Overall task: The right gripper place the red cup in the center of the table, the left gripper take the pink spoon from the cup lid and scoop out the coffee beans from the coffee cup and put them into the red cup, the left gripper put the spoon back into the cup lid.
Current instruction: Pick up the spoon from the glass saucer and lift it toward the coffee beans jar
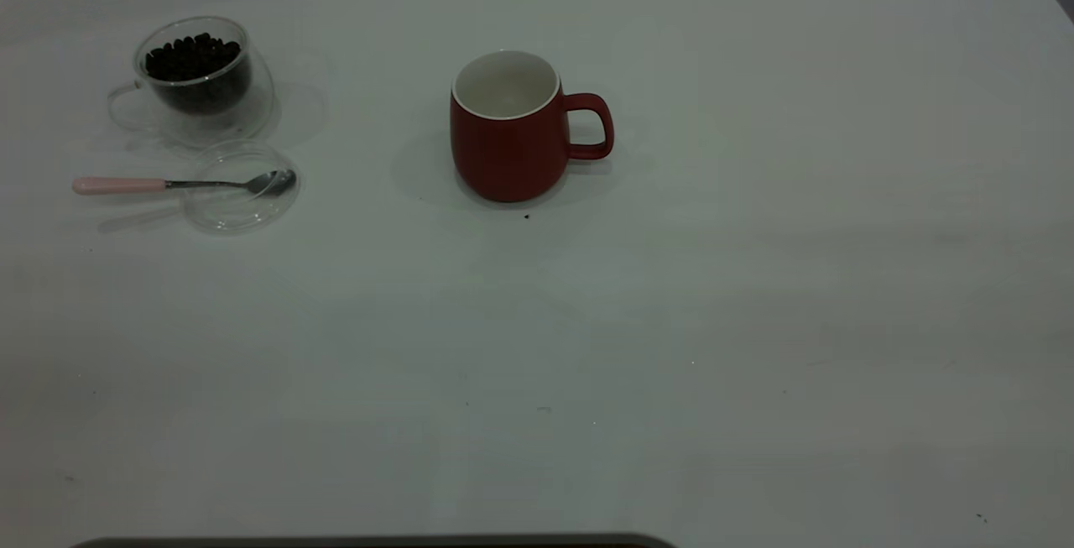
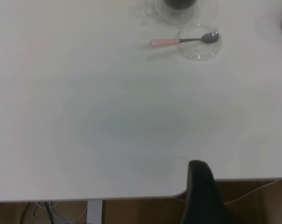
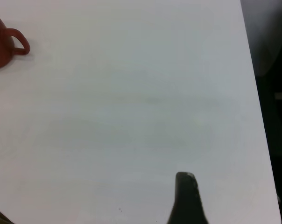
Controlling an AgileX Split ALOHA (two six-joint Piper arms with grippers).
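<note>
The red cup [image 1: 503, 141] stands upright near the middle of the white table [image 1: 713, 321], handle to the right, its white inside bare; it also shows far off [image 3: 0, 44]. At the back left, the clear coffee cup [image 1: 201, 82] holds a heap of coffee beans [image 1: 193, 57]. Just in front of it lies the cup lid [image 1: 239, 191]. The pink spoon [image 1: 168, 185] rests with its bowl in the lid and its handle sticking out left. My left gripper [image 2: 199, 170] hangs over the table's near edge, far from the spoon [image 2: 178, 41]. My right gripper [image 3: 185, 179] is over bare table. Each shows as one shut tip holding nothing.
The table's near edge with a rounded corner [image 2: 178, 193] and cables [image 2: 47, 212] below it show in the left wrist view. The table's side edge [image 3: 257, 102] drops to a dark floor in the right wrist view. A dark strip [image 1: 377, 541] lies along the front edge.
</note>
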